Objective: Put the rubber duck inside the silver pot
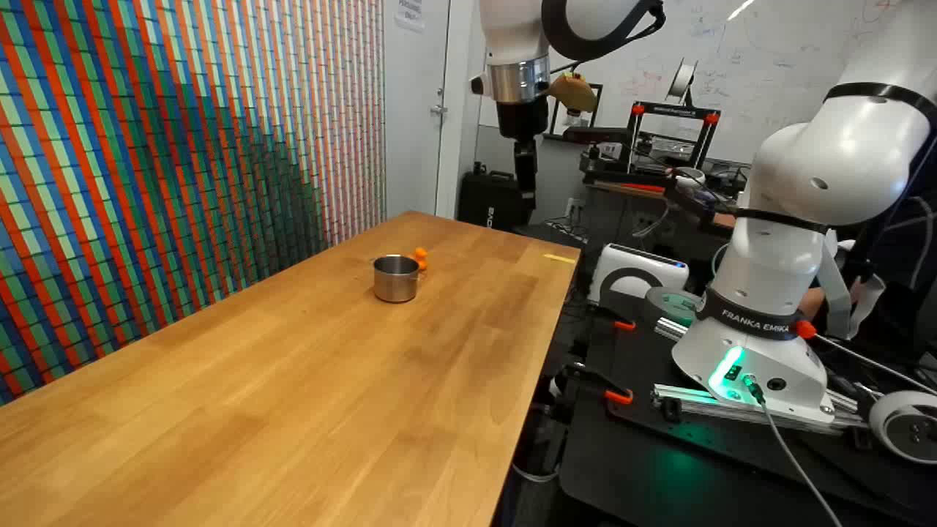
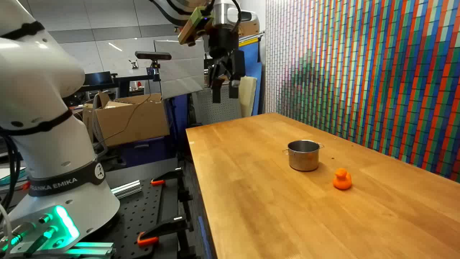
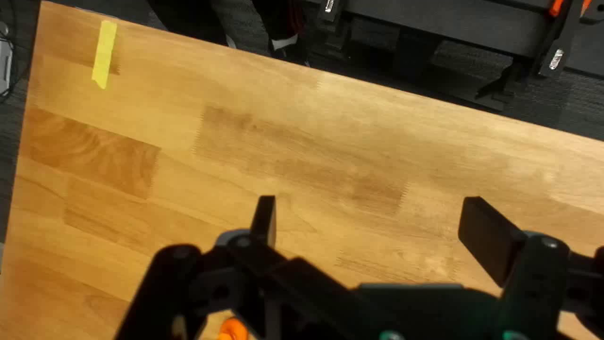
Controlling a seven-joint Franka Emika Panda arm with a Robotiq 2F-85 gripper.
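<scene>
In an exterior view we find the rubber duck [image 2: 342, 180], smooth and orange, a round body under a small round head, upright on the desk [image 2: 251, 201] at lower right, near the silver pot [image 2: 304, 160] but outside it and apart. The pot is short and round, of shining grey metal. The desk is warm brown wood, pieced from strips whose toothed joints we make out in the wrist view, where torn yellow tape [image 3: 104, 54] lies at upper left. Black, flat-faced fingers [image 3: 488, 237] stand wide apart in the lower half of that view, wood grain showing between them. At its bottom edge only an orange scrap of the duck shows, the rest cut off or behind black parts of the fingers. In an exterior view the duck [image 1: 421, 256] is partly hidden by the pot, the fingers are side-on so that we cannot make out their gap, and writing on the whiteboard [image 1: 754, 51] at upper right is too faint to read. The pot's inner floor is hidden from us in both exterior views.
</scene>
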